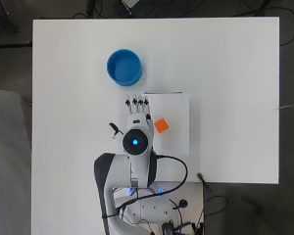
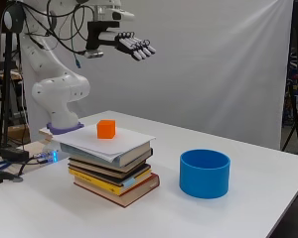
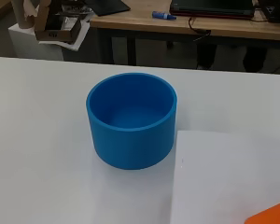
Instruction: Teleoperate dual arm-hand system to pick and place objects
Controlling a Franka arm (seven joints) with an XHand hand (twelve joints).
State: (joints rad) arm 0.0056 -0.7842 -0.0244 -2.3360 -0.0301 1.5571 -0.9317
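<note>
While the overhead view looks straight down, the black and white robot hand (image 1: 137, 116) shows above the near-left part of a white sheet of paper (image 1: 179, 132), its fingers straight and together, holding nothing; the small orange cube (image 1: 161, 126) lies on that sheet just beside the hand, and the round blue plastic bowl (image 1: 124, 67) stands on the white table (image 1: 235, 73) beyond the sheet, apart from it. Across the side view, the hand (image 2: 131, 47) hovers well above the cube (image 2: 106, 129), fingers stretched forward and empty, while the cube rests on the paper that tops a stack of books (image 2: 114, 171), with the open bowl (image 2: 204, 173) on the table near the stack. Through the wrist view, the bowl (image 3: 130, 119) appears empty and upright, and only an orange corner of the cube (image 3: 270, 215) shows at the frame's edge on the sheet (image 3: 224, 177). Judging by its look, the cube is probably light and stiff, with flat faces that suit a pinch between thumb and fingers on two opposite sides; the loose paper beneath may slide if the cube is pushed sideways rather than lifted.
</note>
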